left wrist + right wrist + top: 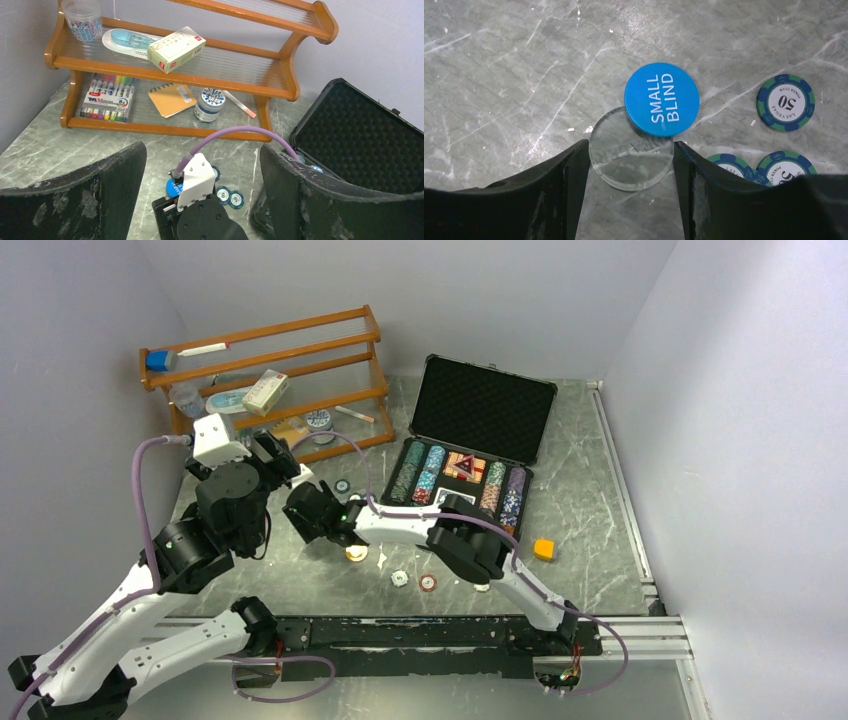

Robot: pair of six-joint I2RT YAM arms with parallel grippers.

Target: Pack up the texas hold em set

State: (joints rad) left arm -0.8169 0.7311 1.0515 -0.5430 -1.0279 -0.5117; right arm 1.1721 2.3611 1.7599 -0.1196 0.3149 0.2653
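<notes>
Right claw is spread, its fingers straddling a clear round button token flat on the table. The blue SMALL BLIND button overlaps the token's 1 o'clock edge, and three 50 chips lie toward 3-4 o'clock. Left claw is spread wide with nothing between its fingers, above the right arm's wrist; the black case sits open, lid up, at the table's 1 o'clock with chip rows inside.
</notes>
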